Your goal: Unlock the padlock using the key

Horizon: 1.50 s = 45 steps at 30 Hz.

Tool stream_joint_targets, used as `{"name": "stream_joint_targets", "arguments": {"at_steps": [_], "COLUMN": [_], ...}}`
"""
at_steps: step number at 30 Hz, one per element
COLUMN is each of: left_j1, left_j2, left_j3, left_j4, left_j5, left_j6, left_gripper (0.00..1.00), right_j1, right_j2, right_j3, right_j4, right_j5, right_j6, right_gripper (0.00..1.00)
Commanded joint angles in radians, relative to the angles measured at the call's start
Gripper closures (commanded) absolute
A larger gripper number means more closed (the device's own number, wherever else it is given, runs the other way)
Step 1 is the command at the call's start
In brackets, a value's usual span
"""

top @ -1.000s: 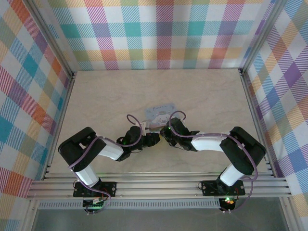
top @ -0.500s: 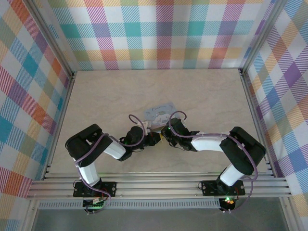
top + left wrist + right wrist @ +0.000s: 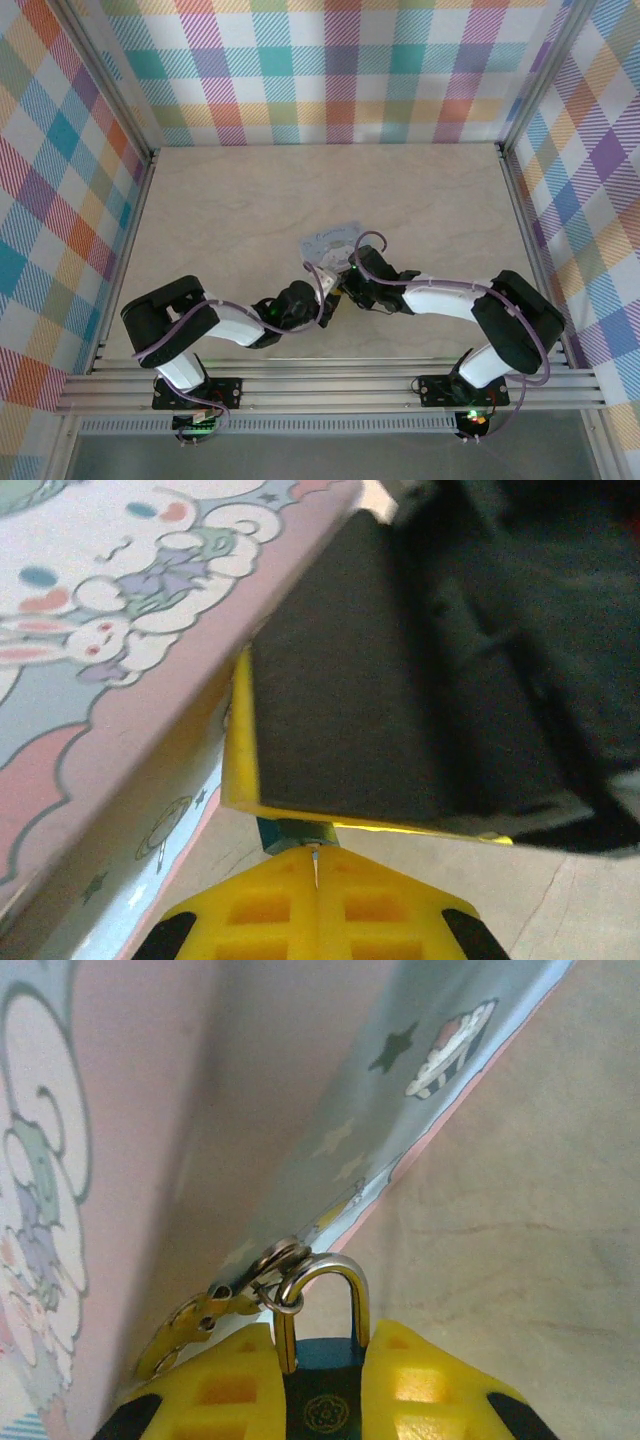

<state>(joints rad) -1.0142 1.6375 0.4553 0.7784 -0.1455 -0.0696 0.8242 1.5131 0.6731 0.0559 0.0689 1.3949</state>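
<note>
The padlock (image 3: 322, 1392) is small, with a dark teal body and a silver shackle (image 3: 330, 1265) hooked through the hasp ring of the cartoon-printed tin box (image 3: 250, 1110). My right gripper (image 3: 320, 1360) is shut on the padlock's body. In the left wrist view, the padlock's teal underside (image 3: 292, 832) shows just past my left gripper (image 3: 316, 856). The left gripper is shut on a thin silver sliver, the key (image 3: 316, 860), whose tip meets that underside. From above, the two grippers (image 3: 325, 292) (image 3: 347, 288) meet tip to tip in front of the tin box (image 3: 335, 238).
The black-padded finger of the right gripper (image 3: 350, 700) hangs close above my left fingertips. The tin box (image 3: 110, 660) slopes along the left of that view. Bare pale tabletop (image 3: 250, 200) stretches to the plaid walls.
My left arm has turned and moved slightly to the right, bringing its gripper up against the right one. The left jaws have closed. The tin box shifted slightly; the right gripper kept its grip.
</note>
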Motion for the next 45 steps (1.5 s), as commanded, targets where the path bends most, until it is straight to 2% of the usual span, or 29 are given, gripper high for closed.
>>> {"name": "stream_joint_targets", "arguments": {"at_steps": [1,3,4,10,11,14,25,32,39,41,45], "left_j1": [-0.055,-0.058,-0.058,-0.014,-0.009,0.01,0.049,0.171,0.316,0.335,0.346], "left_j2": [-0.017,-0.025,-0.03,-0.059,-0.063,-0.075,-0.108,-0.129,-0.045,-0.015,0.004], "left_j3": [0.002,-0.003,-0.009,-0.06,-0.07,-0.093,-0.104,-0.109,-0.087,-0.087,-0.089], "left_j4": [-0.072,-0.078,-0.07,-0.012,-0.003,0.023,0.028,0.051,0.141,0.185,0.21], "left_j5": [-0.154,-0.166,-0.169,-0.106,-0.104,-0.091,-0.028,0.174,0.483,0.524,0.54], "left_j6": [0.222,0.228,0.221,0.058,0.038,-0.016,-0.069,-0.221,-0.378,-0.417,-0.44], "left_gripper": [1.0,1.0,1.0,1.0,1.0,1.0,1.0,1.0,1.0,1.0,1.0], "right_j1": [-0.004,-0.018,-0.022,-0.03,-0.03,-0.031,-0.032,-0.03,-0.015,-0.005,0.006], "right_j2": [-0.03,-0.031,-0.036,-0.09,-0.103,-0.146,-0.165,-0.111,-0.009,0.024,0.086], "right_j3": [0.048,0.047,0.049,0.062,0.061,0.053,0.013,-0.059,-0.083,-0.089,-0.077], "right_j4": [-0.081,-0.086,-0.09,-0.151,-0.163,-0.192,-0.155,0.05,0.255,0.329,0.426], "right_j5": [-0.141,-0.157,-0.158,-0.12,-0.111,-0.079,-0.061,-0.073,-0.066,-0.056,-0.055], "right_j6": [-0.05,-0.054,-0.056,-0.083,-0.086,-0.095,-0.093,-0.069,-0.077,-0.076,-0.073], "right_gripper": [1.0,1.0,0.97,0.57,0.53,0.47,0.47,0.47,0.46,0.46,0.46]}}
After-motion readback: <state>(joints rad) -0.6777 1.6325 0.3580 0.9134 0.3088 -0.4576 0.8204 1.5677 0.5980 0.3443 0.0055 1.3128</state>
